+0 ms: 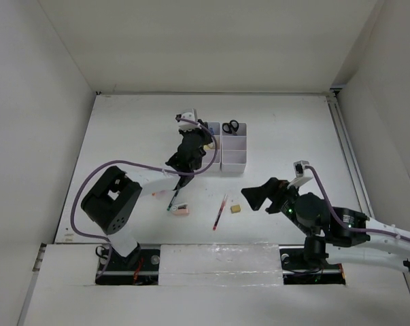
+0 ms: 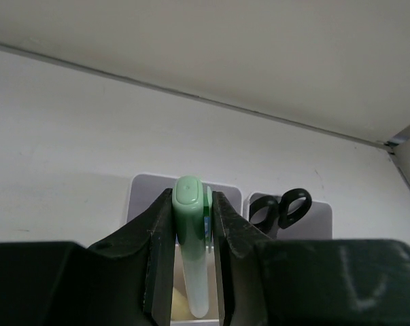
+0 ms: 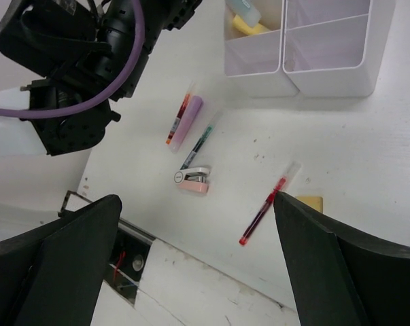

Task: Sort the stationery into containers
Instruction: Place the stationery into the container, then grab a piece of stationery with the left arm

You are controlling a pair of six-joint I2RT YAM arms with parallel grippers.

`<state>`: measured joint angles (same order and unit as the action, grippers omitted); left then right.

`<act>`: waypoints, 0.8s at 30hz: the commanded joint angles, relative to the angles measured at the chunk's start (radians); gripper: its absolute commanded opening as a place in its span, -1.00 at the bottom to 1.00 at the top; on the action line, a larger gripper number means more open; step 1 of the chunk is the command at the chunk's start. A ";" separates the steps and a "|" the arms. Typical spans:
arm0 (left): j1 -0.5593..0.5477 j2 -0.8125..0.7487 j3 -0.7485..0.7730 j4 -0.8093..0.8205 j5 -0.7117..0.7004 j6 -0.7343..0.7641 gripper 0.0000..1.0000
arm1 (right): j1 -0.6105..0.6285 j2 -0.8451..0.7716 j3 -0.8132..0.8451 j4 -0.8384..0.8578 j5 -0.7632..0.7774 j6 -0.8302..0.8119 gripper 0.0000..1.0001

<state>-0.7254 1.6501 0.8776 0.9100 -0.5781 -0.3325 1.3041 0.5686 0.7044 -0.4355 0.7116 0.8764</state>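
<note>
While my left gripper (image 2: 192, 200) clamps a green marker (image 2: 190, 258) above the organiser (image 2: 147, 187), my right gripper (image 3: 196, 200) gapes empty.
A red pen (image 3: 266, 207), stapler (image 3: 194, 180) and eraser (image 3: 310, 202) lie on the table (image 3: 368, 156).

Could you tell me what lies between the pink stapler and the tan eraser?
The red pen lies between stapler and eraser, shown in the top view.

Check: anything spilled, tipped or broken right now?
Nothing stands out. The organiser sits upright with scissors in it, the left gripper holds a green marker squarely, and the stapler, red pen and eraser lie loose.
</note>
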 commanded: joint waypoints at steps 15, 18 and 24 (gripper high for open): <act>0.013 -0.277 0.015 -0.268 0.058 -0.023 1.00 | 0.004 0.062 0.010 0.086 -0.044 -0.096 1.00; 0.050 -0.337 0.076 -0.527 0.154 -0.040 1.00 | 0.004 0.099 0.010 0.096 -0.034 -0.096 1.00; 0.050 -0.346 0.262 -1.113 0.164 -0.054 1.00 | 0.004 0.154 0.084 0.055 -0.009 -0.085 1.00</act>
<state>-0.6731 1.3132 1.0557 0.1741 -0.4511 -0.3721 1.3041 0.7227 0.7136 -0.3962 0.6739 0.8005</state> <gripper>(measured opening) 0.997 0.999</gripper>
